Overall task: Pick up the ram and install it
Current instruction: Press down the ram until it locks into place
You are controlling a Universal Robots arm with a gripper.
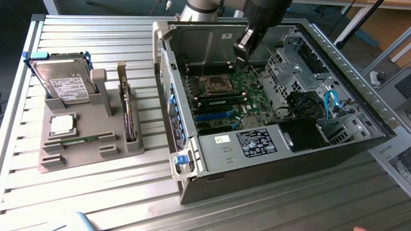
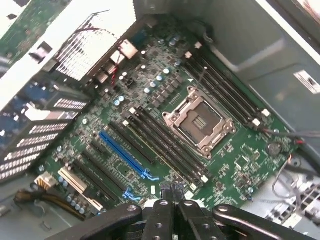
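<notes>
The gripper (image 2: 172,192) hangs inside the open computer case (image 1: 359,96), fingers pressed together on nothing, just above the motherboard (image 2: 150,95); the ram (image 1: 81,140) lies well apart toward the exterior view's left, flat in the grey holder (image 1: 57,161) on the worktop (image 1: 96,192), long axis running roughly sideways.

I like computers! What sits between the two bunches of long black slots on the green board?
The square silver processor socket, empty; the wrist view shows it clearly.

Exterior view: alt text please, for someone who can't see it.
Robot arm's shut gripper hangs inside an open computer case, above the motherboard. On the exterior view's left, a grey holder tray carries a hard drive and a processor chip.
</notes>
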